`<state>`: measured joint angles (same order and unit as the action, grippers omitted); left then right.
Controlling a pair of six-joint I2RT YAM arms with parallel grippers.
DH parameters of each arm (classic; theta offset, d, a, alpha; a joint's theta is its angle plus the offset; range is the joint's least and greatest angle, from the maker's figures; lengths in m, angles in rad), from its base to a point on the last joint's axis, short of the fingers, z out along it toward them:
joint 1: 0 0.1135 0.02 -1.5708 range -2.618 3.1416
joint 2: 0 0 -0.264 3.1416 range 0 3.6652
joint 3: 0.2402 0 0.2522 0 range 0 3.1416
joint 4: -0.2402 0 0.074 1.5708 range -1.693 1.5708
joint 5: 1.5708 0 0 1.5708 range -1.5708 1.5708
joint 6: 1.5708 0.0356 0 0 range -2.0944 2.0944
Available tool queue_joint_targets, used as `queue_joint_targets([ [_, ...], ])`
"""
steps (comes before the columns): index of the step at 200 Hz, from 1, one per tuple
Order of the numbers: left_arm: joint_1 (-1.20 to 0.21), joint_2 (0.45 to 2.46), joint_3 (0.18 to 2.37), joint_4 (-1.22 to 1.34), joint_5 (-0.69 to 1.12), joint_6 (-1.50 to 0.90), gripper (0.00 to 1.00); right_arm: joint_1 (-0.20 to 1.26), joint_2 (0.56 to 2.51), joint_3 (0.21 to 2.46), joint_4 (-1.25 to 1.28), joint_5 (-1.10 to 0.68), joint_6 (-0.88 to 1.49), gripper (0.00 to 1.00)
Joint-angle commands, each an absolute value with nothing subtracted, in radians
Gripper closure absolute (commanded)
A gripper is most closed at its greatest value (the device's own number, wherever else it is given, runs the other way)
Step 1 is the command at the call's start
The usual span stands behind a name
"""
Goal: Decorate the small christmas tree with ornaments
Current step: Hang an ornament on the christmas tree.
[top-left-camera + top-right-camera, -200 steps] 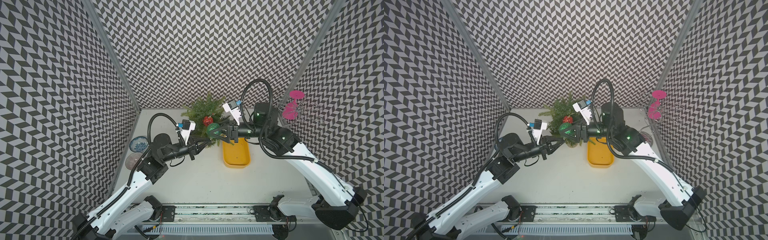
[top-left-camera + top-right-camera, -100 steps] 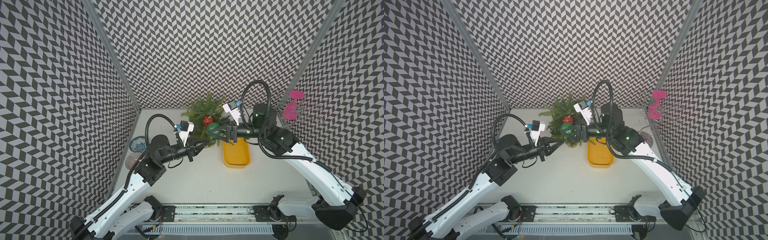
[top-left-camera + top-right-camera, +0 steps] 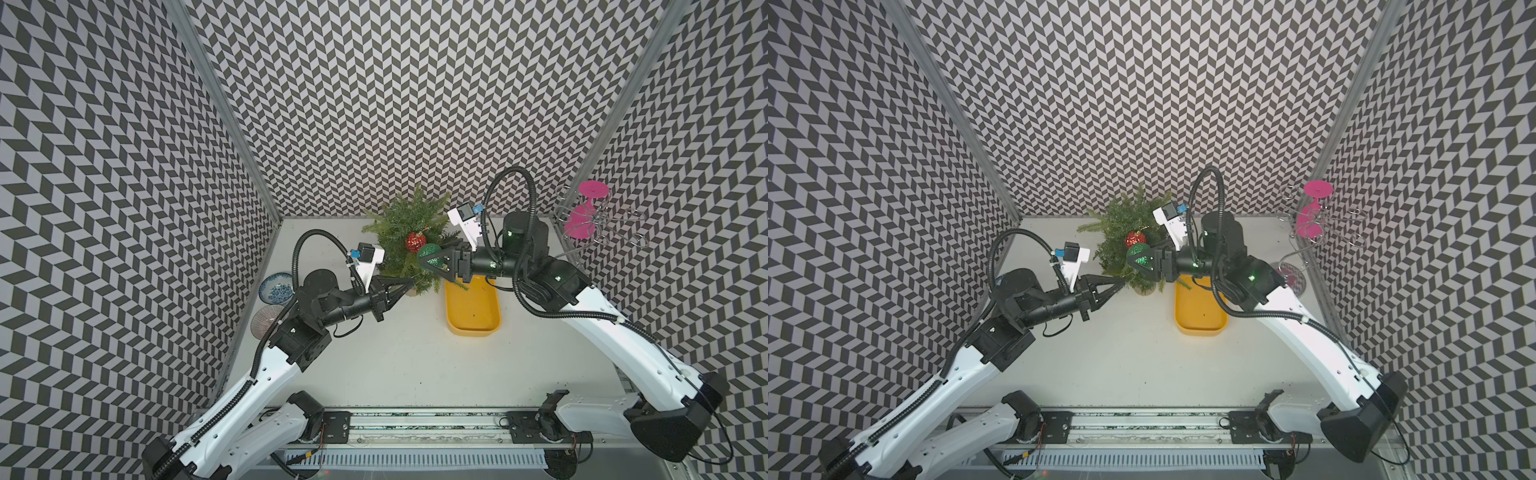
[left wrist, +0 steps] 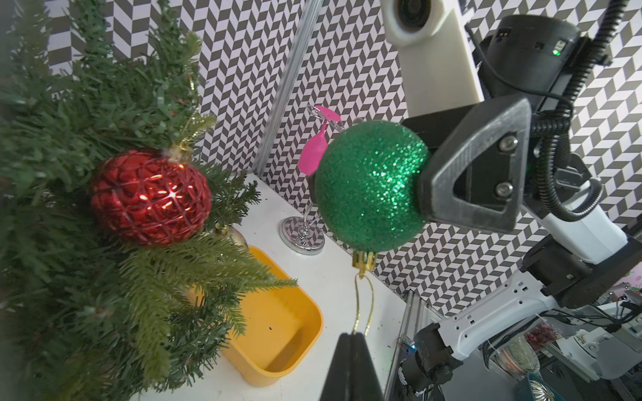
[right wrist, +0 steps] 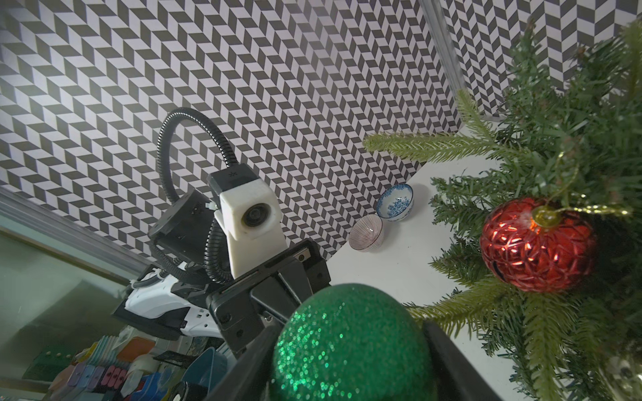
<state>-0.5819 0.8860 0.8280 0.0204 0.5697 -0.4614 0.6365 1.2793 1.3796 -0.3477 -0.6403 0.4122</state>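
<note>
At table's 12 o'clock edge, by the back wall: tree [image 3: 405, 224], upright. Red ball [image 3: 415, 242] already hung nr. tree's centre. Gold ball [image 4: 239, 237] mostly hidden under a branch; hung or not, cannot tell. Green ball [image 3: 429, 251] not on the tree yet: held in the air at tree's 4 o'clock fringe. Yellow tray [image 3: 473, 309] on the table at tree's 5 o'clock.

Rt pincer [image 3: 427, 259]: jaws closed on the green ball's sides, cap turned toward the other arm (lt wrist view shows the gold loop [image 4: 363, 302] running out from the cap). Judged reason: a body grip leaves the loop free.

Lt pincer [image 4: 351, 338]: fully closed, tips pinching the loop's far end, coming in from tree's 7 o'clock. Judged reason: thin string needs a fine pinch, and drawing it taut should open the loop for a branch tip.

Step in hand, est.: readying the loop before hanging.

Risks: string slips from the tips; a reach into the branches knocks the red ball.
</note>
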Motion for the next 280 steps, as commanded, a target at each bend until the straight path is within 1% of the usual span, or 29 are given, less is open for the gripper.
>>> queue_joint_targets([
  [1,-0.567,0.894,0.825,0.013,0.574,-0.455,1.0,0.633,1.255,1.358,-0.254,-0.603,0.416,0.39],
  [110,-0.523,0.97,0.853,0.042,0.585,-0.454,1.0,0.632,1.277,1.338,-0.206,-0.525,0.409,0.39],
  [280,-0.516,0.992,0.876,0.078,0.621,-0.454,1.0,0.632,1.301,1.341,-0.174,-0.548,0.397,0.39],
])
